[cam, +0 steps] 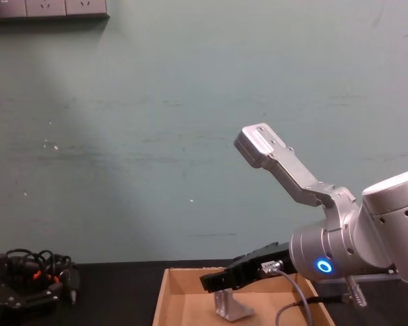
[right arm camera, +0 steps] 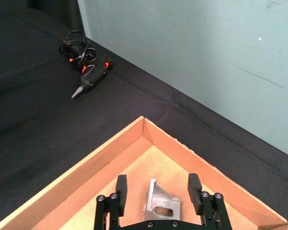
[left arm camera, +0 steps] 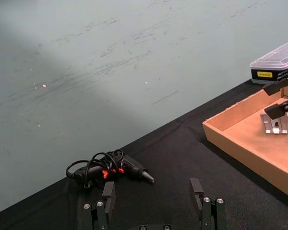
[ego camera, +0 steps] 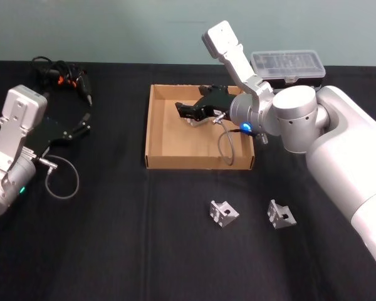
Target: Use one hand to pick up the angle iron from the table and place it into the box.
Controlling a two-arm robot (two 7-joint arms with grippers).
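Your table (ego camera: 113,238) is flat, matte black; scuffed pale-green wall (cam: 156,136) behind. Tan cardboard box (ego camera: 197,162), low walls: the silver angle iron (right arm camera: 161,203) stands on its floor btw the right gripper's (right arm camera: 157,179) spread fingers, not gripped. Left gripper (left arm camera: 152,183) sits at table's left, fingers apart, holding nothing.

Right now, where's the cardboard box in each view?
Head: box at centre.
Left wrist: box near the plastic case.
Right wrist: box corner beyond the fingers of the right gripper.
Chest: box at bottom centre.
Shared landmark: corded black tool left of the box.
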